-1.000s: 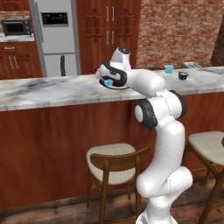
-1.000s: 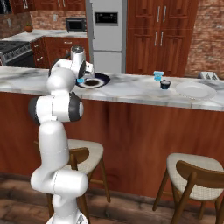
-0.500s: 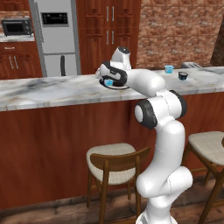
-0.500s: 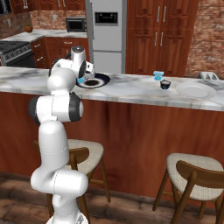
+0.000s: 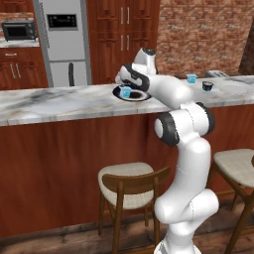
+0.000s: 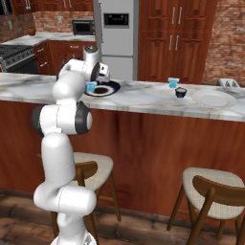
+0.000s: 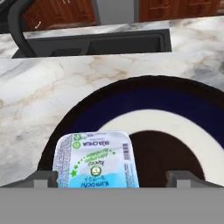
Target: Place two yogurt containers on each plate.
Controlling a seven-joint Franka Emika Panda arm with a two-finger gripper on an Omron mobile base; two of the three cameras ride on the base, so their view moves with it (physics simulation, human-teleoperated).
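Observation:
A light-blue yogurt container (image 7: 96, 159) with a printed lid stands on the near rim of the dark navy plate (image 7: 175, 105). My gripper (image 7: 111, 179) is open just above it, and its fingertips (image 7: 43, 177) stand wide on either side without gripping. From the base, this yogurt container (image 5: 126, 91) sits on the dark plate (image 5: 134, 95) under the gripper (image 5: 127, 85). A second yogurt container (image 6: 173, 82) stands further right on the counter. The pale plate (image 6: 214, 99) lies at the far right with nothing on it.
A small black round cup (image 6: 180, 92) stands between the second yogurt container and the pale plate. A dark sink (image 7: 96, 43) is set in the marble counter (image 5: 49, 104) behind the dark plate. Wooden stools (image 5: 129, 186) stand below the counter, and a fridge (image 5: 64, 44) behind.
The gripper's jaws have spread apart and let go of the yogurt container, which now rests on the dark plate. The arm has lifted the hand up off it.

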